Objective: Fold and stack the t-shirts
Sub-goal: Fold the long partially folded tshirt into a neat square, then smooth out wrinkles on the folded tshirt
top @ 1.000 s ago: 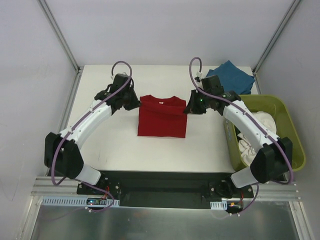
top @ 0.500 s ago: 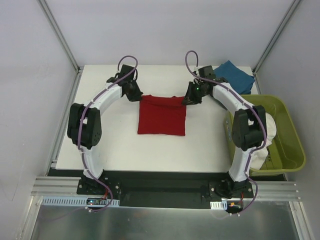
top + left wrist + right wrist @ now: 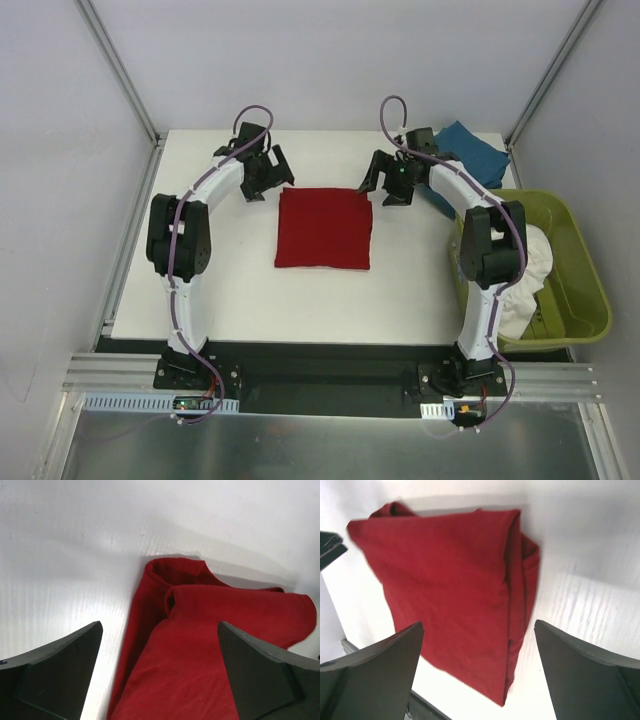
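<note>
The deep red t-shirt [image 3: 323, 228] lies folded into a flat square at the middle of the white table [image 3: 230, 290]. My left gripper [image 3: 271, 172] hovers open just off its far left corner; in the left wrist view the red cloth [image 3: 200, 655] lies loose under the left gripper [image 3: 159, 630]. My right gripper [image 3: 384, 181] stands open off the far right corner, and the folded red shirt [image 3: 445, 580] lies below the right gripper [image 3: 479, 625], untouched. A folded teal-blue t-shirt [image 3: 468, 150] rests at the far right. A white t-shirt [image 3: 528, 262] is bunched in the tub.
An olive-green plastic tub [image 3: 580, 262] stands at the table's right edge, beside the right arm. Metal frame posts [image 3: 118, 70] rise at the two far corners, and a black base rail [image 3: 320, 375] runs along the near edge.
Both grippers carried the red shirt's bottom edge over, then opened and let go. The shirt now lies as a neat square, and both grippers sit slightly back from it.
</note>
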Robot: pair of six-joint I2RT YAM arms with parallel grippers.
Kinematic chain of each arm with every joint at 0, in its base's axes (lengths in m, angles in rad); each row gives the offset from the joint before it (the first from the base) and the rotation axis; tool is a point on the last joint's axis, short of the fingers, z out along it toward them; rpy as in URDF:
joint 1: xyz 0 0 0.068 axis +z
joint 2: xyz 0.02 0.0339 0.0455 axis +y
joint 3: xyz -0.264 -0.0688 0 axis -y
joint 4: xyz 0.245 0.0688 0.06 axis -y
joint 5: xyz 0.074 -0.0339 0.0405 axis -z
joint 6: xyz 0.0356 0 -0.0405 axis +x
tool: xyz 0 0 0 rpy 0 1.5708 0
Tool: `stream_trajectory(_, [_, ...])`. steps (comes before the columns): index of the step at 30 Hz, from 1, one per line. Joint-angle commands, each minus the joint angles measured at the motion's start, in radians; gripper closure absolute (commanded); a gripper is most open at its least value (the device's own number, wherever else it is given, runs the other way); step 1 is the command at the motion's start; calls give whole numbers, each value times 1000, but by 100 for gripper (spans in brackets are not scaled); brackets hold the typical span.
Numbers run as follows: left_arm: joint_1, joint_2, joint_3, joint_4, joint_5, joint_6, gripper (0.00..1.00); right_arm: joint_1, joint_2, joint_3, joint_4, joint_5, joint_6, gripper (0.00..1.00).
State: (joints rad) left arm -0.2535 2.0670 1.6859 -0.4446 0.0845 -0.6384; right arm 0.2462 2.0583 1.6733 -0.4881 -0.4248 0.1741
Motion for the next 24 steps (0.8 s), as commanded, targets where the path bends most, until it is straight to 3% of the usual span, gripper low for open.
stream_trajectory(1, [-4, -148, -53, -2, 72, 20, 1, 16, -174, -113, 121, -92, 30, 4])
stream_trajectory(4, [-4, -166, -69, 7, 170, 29, 1, 33, -225, -193, 233, -184, 83, 4])
stream_trajectory(7, [-7, -122, -43, 33, 277, 29, 1, 65, -181, -161, 264, -212, 108, 4])
stream_trajectory(24, [17, 263, 182, 32, 305, 9, 1, 68, 270, 173, 154, 3, 171, 4])
